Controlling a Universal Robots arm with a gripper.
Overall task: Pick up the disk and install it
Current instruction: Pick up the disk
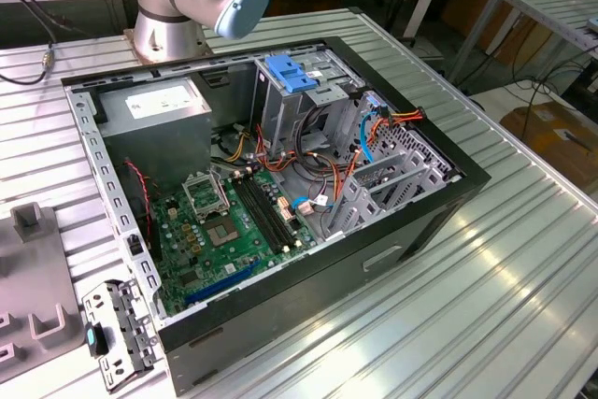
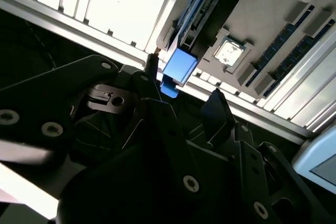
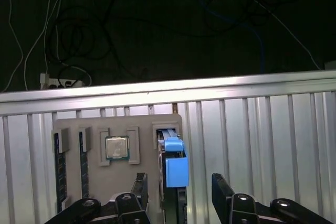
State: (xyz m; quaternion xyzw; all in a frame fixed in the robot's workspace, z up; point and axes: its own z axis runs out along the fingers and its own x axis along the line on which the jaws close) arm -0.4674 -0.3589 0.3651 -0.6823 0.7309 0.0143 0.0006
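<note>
The disk stands on edge in a slot of a grey holder tray, with its blue side rail facing the first wrist camera. In the second wrist view the disk shows its dark connector edge and a blue rail tab. My gripper is open, with one black finger on each side of the disk and a gap to the other finger. It shows the same way as my gripper in the second wrist view. Nothing is held.
The open computer case lies on the ribbed aluminium table, with a drive cage under a blue latch, a power-supply box and a green motherboard. The holder tray also carries a processor chip and memory sticks. The table edge runs just beyond the tray.
</note>
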